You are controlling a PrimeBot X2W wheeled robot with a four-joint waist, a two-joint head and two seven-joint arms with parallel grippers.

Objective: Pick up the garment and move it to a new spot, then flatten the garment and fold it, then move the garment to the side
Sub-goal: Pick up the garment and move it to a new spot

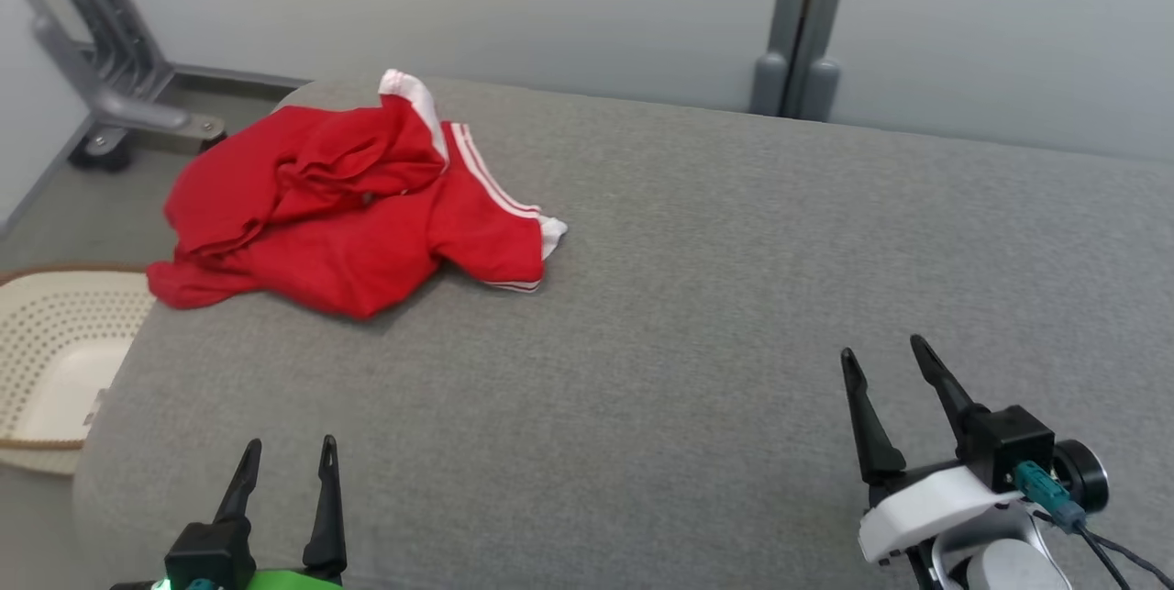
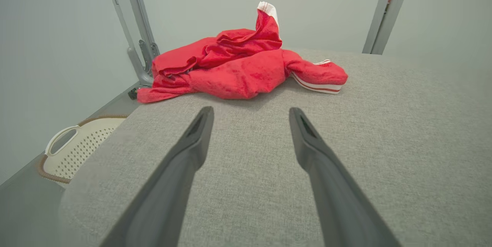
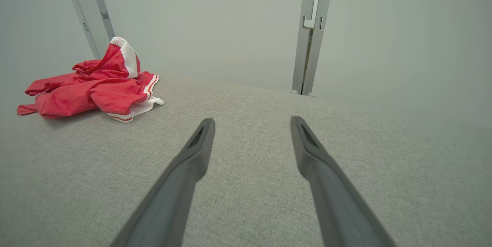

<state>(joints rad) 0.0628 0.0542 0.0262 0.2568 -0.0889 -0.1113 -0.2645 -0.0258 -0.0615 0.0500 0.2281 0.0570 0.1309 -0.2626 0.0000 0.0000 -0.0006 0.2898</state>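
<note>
Red garment (image 1: 348, 214) crumpled | left end effector (image 1: 292, 441) spread, pointing forward | right end effector (image 1: 881, 347) spread, angled left

Your left gripper (image 1: 292, 441) has two slim black fingers (image 1: 240, 484) that taper to sharp points, seated in a black base (image 1: 209, 558). Below that sits a bright green cover (image 1: 284, 579), with a small green light (image 1: 165, 584) glowing at its edge. Your right gripper (image 1: 881, 347) has the same pointed black fingers, mounted on a square black block (image 1: 1004, 443) and carried by a smooth white shell (image 1: 935, 503). A teal plug (image 1: 1041, 484) with a thin black cable (image 1: 1110, 555) leaves its side, next to a round black cap (image 1: 1084, 475). Up close, the fingers look dark grey, each with a narrow slot (image 2: 195, 126) near the tip.
</note>
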